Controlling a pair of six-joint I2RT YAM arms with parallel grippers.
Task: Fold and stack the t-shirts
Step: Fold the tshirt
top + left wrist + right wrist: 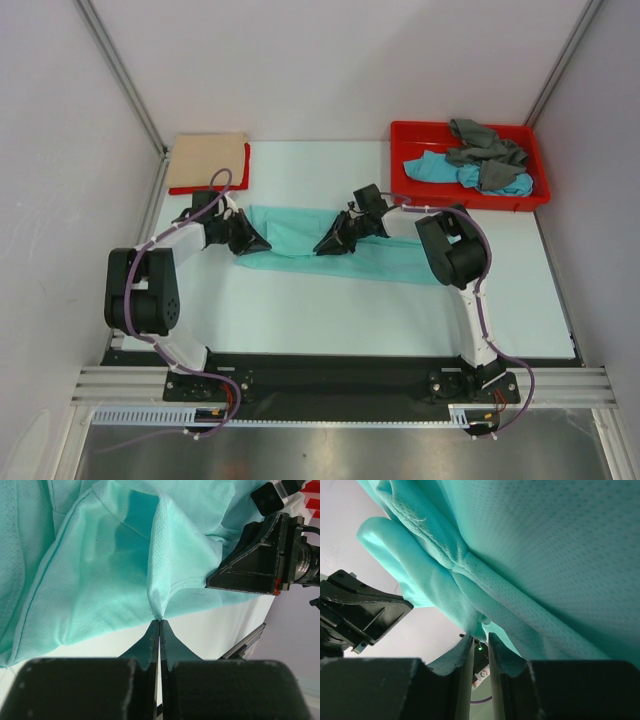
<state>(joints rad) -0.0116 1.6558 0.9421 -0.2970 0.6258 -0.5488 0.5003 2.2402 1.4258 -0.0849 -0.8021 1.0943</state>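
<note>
At the far left corner of the tabletop point(330, 315) a folded beige shirt point(207, 158) lay on a red shirt point(243, 170), whose edge showed along its right and near sides. Just in front of that pile, the left hand point(262, 242) was clamped on a pinched fold at the left end of the mint shirt point(395, 262), its fingertips pressed together with the cloth peaking up from between them. The mint shirt lay as a long band across the middle of the tabletop, running left to right. The right hand point(322, 247) sat at the band's middle, its jaws nearly together and gripping a thick, bunched fold of the same shirt. At the far right corner stood the tray point(460, 202), holding a crumpled grey shirt point(485, 150) on top of a turquoise shirt point(430, 168).
</note>
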